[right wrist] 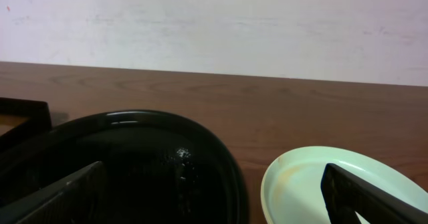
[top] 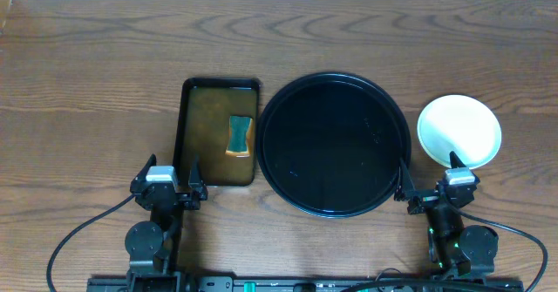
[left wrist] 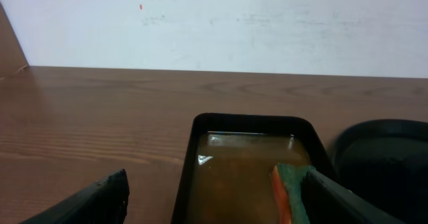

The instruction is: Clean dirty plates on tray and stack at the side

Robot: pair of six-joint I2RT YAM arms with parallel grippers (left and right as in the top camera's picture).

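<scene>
The round black tray (top: 334,144) lies mid-table with nothing on it; its surface shows a few wet specks. A pale mint plate (top: 459,131) sits on the table just right of the tray; I cannot tell whether other plates lie under it. In the right wrist view the plate (right wrist: 307,184) has a faint orange tinge inside its left rim, next to the tray (right wrist: 134,157). My left gripper (top: 172,168) (left wrist: 215,197) is open and empty at the pan's near end. My right gripper (top: 428,172) (right wrist: 214,190) is open and empty, between tray and plate.
A rectangular black pan (top: 218,132) of brownish water stands left of the tray, with a green and orange sponge (top: 240,136) in it. The pan (left wrist: 254,120) and sponge (left wrist: 289,190) also show in the left wrist view. A white wall bounds the far table edge.
</scene>
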